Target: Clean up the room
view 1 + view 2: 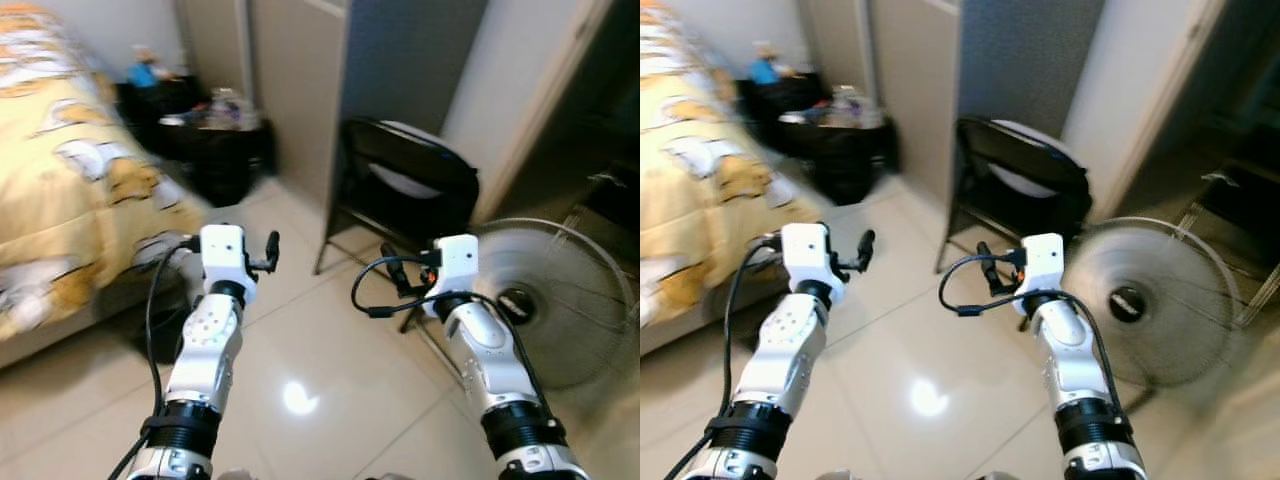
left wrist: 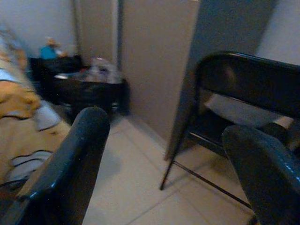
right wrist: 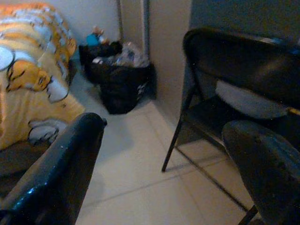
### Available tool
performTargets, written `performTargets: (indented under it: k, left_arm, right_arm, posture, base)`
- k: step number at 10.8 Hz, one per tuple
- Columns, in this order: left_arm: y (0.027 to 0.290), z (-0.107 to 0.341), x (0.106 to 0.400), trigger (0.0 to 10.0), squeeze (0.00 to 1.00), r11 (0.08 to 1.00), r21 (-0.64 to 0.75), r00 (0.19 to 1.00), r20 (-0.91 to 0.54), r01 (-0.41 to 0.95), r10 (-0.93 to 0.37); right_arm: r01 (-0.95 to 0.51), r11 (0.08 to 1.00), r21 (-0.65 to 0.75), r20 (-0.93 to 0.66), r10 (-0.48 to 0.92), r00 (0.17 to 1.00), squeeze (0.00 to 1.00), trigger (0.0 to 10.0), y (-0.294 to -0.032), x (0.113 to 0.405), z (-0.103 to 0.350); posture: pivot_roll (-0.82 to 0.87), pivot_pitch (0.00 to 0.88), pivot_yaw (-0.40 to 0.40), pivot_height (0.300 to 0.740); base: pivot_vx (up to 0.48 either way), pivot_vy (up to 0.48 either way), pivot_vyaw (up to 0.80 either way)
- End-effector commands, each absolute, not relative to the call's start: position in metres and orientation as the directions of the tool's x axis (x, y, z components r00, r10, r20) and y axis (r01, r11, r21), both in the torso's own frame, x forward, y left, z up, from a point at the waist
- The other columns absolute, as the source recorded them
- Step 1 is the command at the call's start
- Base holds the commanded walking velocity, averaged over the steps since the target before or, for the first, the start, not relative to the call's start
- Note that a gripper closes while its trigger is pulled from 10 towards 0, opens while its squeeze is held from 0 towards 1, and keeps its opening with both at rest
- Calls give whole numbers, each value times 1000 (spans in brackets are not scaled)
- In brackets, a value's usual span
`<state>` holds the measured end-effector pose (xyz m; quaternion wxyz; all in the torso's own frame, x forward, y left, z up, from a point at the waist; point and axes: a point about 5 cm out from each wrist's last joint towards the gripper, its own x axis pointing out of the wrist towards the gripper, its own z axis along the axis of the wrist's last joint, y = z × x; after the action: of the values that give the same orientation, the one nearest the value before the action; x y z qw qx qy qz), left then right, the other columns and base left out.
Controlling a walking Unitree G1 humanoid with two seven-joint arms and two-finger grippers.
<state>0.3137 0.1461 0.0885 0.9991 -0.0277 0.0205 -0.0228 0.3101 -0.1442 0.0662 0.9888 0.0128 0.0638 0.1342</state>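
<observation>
Left end effector (image 1: 272, 250): hovering over floor, fingers (image 2: 70, 164) spread wide, holding nothing.
Right end effector (image 1: 395, 268): likewise gaping, empty.
Black rubbish bag (image 1: 215, 150): sitting beside bed (image 1: 60, 170), well apart; likely soft, light; gripping rim advisable.
Folding chair (image 1: 405, 180): standing near fan (image 1: 560, 300).

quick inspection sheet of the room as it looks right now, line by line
surface: glossy tiled floor, light glare on it
job's things: black trash bag full of rubbish, by the wall past the bed
clutter: small blue item on dark furniture behind the bag, too blurred to identify
grippers: left gripper and right gripper both raised over the floor, jaws open, holding nothing
cables: black cable looping at the right wrist; another along the left arm
surroundings: black folding chair against a partition; standing fan to the right
</observation>
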Motion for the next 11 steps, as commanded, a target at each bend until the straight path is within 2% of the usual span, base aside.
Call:
performTargets:
  k: [1, 3, 5, 8, 11]
  left_arm:
    - [152, 90, 315, 10000, 0, 998, -54, 999, -37, 17, -19]
    - [153, 84, 313, 10000, 0, 999, -45, 997, -68, 20, -23]
    - [150, 83, 313, 10000, 0, 999, -43, 997, -74, 32, -35]
    - [147, 83, 314, 10000, 0, 997, -55, 996, -74, 53, -57]
    - [146, 81, 313, 10000, 0, 999, -25, 996, -80, 38, -40]
  right_arm:
    - [-262, 965, 23, -139, 263, 955, 0, 10000, -142, 311, 65]
    - [-227, 969, 93, -128, 237, 963, 0, 10000, -147, 308, 63]
    - [-237, 966, 101, -125, 249, 960, 0, 10000, -144, 306, 62]
    - [-341, 936, 89, -114, 350, 930, 0, 10000, -129, 301, 62]
    - [-315, 943, 106, -108, 326, 939, 0, 10000, -134, 304, 64]
  posture:
    - [-43, 0, -19, 740]
    - [-46, 0, -22, 740]
    - [-51, 0, -19, 740]
    - [-54, 0, -18, 740]
    - [-57, 0, -20, 740]
  base:
    - [469, 0, 425]
    - [465, 0, 0]
    - [465, 0, 0]
    - [465, 0, 0]
    - [464, 0, 0]
